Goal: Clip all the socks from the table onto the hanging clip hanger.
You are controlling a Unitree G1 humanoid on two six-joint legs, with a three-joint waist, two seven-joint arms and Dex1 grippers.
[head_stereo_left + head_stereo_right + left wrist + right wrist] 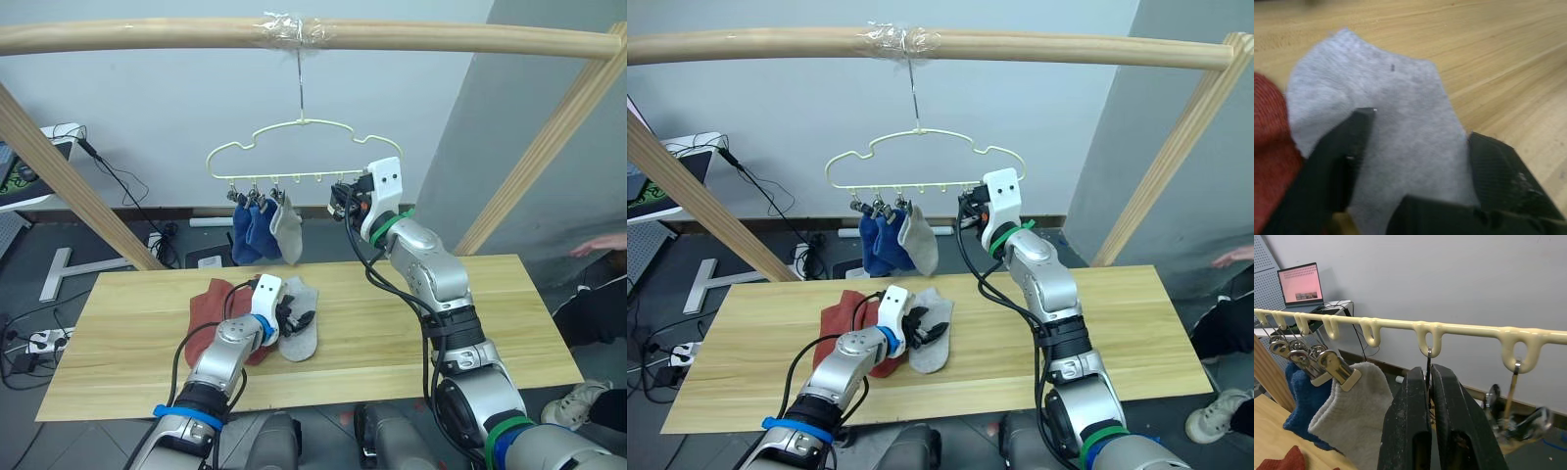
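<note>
The clip hanger [304, 152] hangs by its metal hook from the wooden pole [294, 37] above the far edge of the table [490, 323]. Two blue socks [251, 229] and one light grey sock [288, 231] are pinned to the clips at its left end. The right arm reaches up and forward, elbow bent, and the right gripper [1429, 377] sits just under the hanger's lower bar; its two black fingers are pressed together on the thin stem of a clip [1428, 363] hanging from one loop, while another clip [1513, 382] dangles free beside it. The left arm stretches low over the table's middle, and the left gripper [1418, 147] rests on the second light grey sock [1396, 107], fingers spread apart with one on each side of the cloth, nothing pinched. That sock lies flat on the wood, overlapping the rust-red socks [211, 308], which lie toward the table's left end.
</note>
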